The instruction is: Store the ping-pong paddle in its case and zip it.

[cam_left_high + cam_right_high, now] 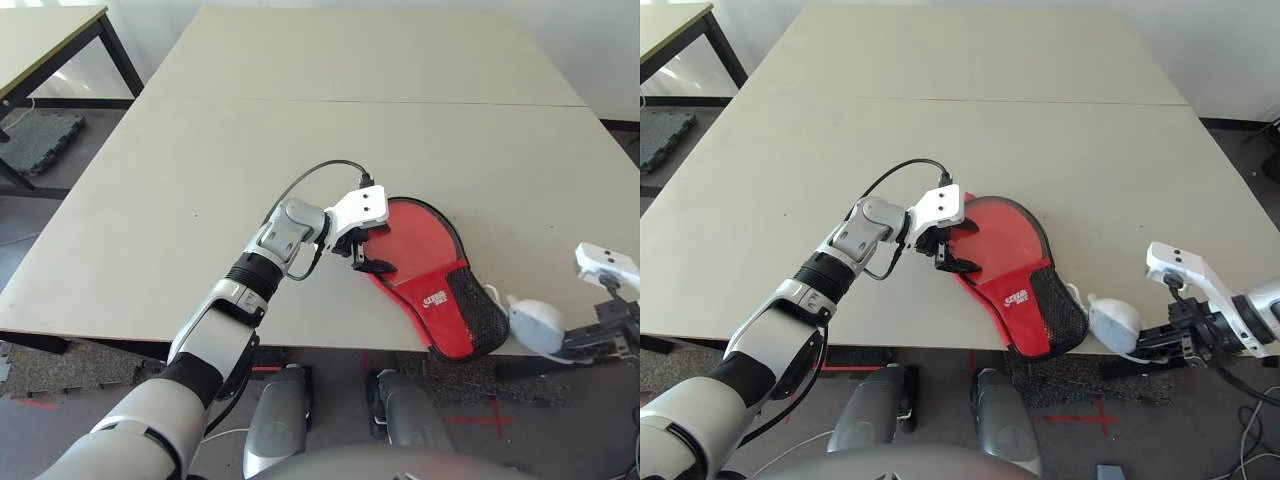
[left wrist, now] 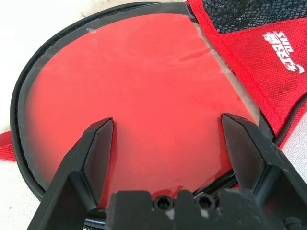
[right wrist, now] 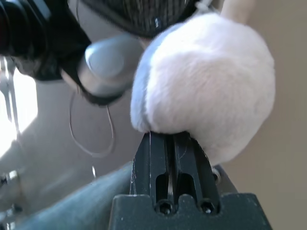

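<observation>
pale beige tabletop [image 1: 230,150], seam running across the far part | red paddle case [image 1: 451,318] lying flat near the near edge, right of middle | pale fuzzy lump [image 1: 537,325] just right of it, also by the near edge

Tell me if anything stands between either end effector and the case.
Right end effector: yes, the pale lump sits between it and the case's mesh end. Left end effector: nothing visible in the way.
</observation>
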{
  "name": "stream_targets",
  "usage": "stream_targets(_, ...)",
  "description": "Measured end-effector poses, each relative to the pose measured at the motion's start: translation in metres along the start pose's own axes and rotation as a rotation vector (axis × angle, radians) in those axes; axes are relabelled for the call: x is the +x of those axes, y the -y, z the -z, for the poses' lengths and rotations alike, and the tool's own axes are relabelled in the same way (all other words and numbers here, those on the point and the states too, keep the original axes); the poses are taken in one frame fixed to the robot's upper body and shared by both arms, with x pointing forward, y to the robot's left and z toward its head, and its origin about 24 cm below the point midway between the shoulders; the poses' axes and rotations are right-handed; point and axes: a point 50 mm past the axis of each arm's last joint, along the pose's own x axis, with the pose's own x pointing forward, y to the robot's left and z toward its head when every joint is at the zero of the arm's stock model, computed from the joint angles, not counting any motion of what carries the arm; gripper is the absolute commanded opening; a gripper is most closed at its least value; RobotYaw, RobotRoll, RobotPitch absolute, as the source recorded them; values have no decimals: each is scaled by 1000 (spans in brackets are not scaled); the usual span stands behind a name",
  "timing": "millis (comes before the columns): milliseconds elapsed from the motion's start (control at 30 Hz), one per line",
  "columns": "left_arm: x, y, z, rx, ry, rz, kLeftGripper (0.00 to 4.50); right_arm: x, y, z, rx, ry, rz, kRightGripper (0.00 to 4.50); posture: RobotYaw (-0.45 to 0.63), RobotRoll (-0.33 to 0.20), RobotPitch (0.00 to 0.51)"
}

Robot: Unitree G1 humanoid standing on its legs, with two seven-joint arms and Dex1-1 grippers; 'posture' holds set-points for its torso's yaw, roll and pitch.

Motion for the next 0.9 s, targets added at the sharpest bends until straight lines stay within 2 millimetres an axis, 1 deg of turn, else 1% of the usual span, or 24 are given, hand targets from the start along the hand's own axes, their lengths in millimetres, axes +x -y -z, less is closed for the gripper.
stream_targets(133, 0, 0, 0, -1, 0, -1, 4500, -2, 4, 0, -10, -1, 5, 20, 28, 0, 138)
stream_targets(200, -1, 0, 1, -3, -2, -4, 4500, -3, 7, -2, -8, 21, 13, 544, 29, 0, 137)
stream_targets(233, -3, 0, 2, -5, -4, -7, 4500, -3, 8, -7, -2, 53, 13, 738, 28, 0, 137)
stream_targets(300, -6, -1, 4, -12, -7, -15, 4500, -5, 8, -14, 22, 114, -3, 1457, 29, 0, 136)
stream_targets(333, -8, -1, 5, -15, -8, -19, 4500, -8, 7, -18, 43, 151, -30, 1860, 29, 0, 136)
stream_targets(400, -11, -2, 6, -20, -9, -27, 4500, -16, 4, -27, 48, 225, -70, 2528, 26, 0, 136)
stream_targets(467, -14, -2, 7, -24, -14, -33, 4500, -29, 4, -40, 29, 296, -63, 3280, 25, 0, 135)
stream_targets(500, -15, -3, 8, -25, -14, -35, 4500, -38, 6, -46, 27, 336, -41, 3581, 22, 0, 134)
stream_targets(567, -17, -3, 9, -32, -16, -38, 4500, -55, 12, -59, 24, 439, 29, 4368, 23, 0, 135)
stream_targets(600, -19, -3, 10, -40, -16, -42, 4500, -63, 18, -69, 19, 522, 80, 4475, 24, 0, 135)
stream_targets(633, -20, -3, 9, -43, -12, -44, 4500, -69, 23, -74, 22, 588, 129, 4475, 24, 0, 135)
stream_targets(700, -23, -3, 11, -61, -5, -54, 4500, -72, 38, -81, 52, 679, 239, 4475, 33, 0, 136)
stream_targets(800, -35, -1, 17, -101, 12, -92, 4500, -64, 56, -77, 122, 728, 344, 4475, 51, 0, 135)
stream_targets(900, -59, -3, 27, -211, 55, -201, 4500, -47, 65, -79, 161, 787, 376, 4475, 49, 0, 135)
